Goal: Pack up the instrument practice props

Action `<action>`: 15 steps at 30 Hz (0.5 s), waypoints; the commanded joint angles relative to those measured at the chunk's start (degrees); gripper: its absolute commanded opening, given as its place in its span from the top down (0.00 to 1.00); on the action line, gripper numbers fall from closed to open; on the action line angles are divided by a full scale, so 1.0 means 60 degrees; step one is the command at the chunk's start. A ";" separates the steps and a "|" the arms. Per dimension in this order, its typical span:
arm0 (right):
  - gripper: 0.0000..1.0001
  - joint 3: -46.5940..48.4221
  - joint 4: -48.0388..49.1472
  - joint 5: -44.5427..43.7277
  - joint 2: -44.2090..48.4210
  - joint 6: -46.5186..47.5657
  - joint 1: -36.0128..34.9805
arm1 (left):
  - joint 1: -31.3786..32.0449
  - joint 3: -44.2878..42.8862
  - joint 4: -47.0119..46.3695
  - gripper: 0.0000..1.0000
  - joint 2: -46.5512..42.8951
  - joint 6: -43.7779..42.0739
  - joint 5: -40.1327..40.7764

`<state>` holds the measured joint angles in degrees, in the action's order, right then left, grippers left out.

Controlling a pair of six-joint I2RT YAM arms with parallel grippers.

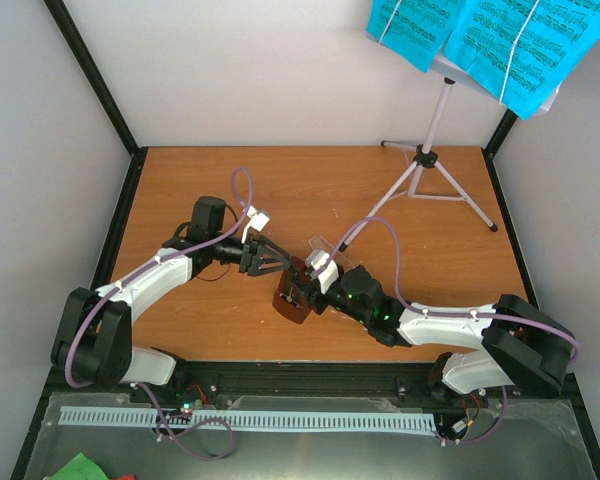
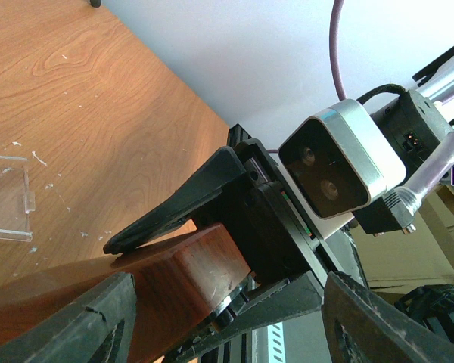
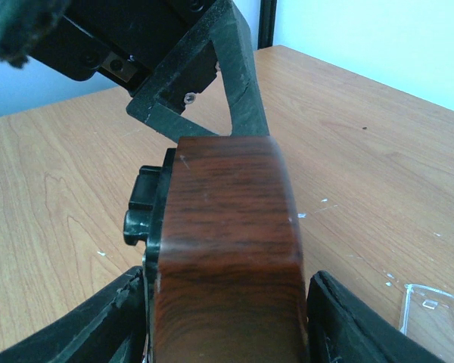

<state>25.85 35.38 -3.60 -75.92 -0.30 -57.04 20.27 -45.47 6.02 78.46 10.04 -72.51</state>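
Wooden table [image 1: 230, 180]: metronome [image 3: 227, 249] clamped between right fingers [image 3: 98, 325]; left fingers [image 2: 60, 325] spread, flanking it.

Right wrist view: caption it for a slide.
Right fingers grip a dark red-brown wood-grain metronome; its clear plastic cover lies apart on the wooden table.

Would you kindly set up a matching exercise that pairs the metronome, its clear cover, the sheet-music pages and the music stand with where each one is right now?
1. metronome
2. clear cover
3. sheet-music pages
4. music stand

A. up on the stand's desk
B. standing at the table's far right
C. lying flat on the table, unheld
D. between the right gripper's fingers

Pairs: 1-D, 2-C, 3-A, 4-B.
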 commanded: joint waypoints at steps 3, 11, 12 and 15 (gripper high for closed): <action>0.44 0.0197 -0.0330 -0.0519 -0.0197 -0.0064 -0.0045 | 0.0083 -0.0164 -0.0061 0.32 0.0087 -0.0151 -0.0249; 0.42 0.0250 -0.0442 -0.0712 -0.0167 -0.0094 -0.0042 | 0.0093 -0.0179 -0.0022 0.32 0.0131 -0.0184 -0.0300; 0.42 0.0267 -0.0466 -0.0751 -0.0159 -0.0097 -0.0044 | 0.0093 -0.0173 -0.0022 0.32 0.0136 -0.0188 -0.0307; 0.41 0.0353 -0.0645 -0.0859 -0.0154 -0.0034 -0.0045 | 0.0093 -0.0183 -0.0022 0.32 0.0145 -0.0180 -0.0329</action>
<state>26.55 34.28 -5.72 -76.14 -0.54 -57.06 20.34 -45.47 6.04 78.76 10.02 -72.71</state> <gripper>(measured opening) 0.583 0.679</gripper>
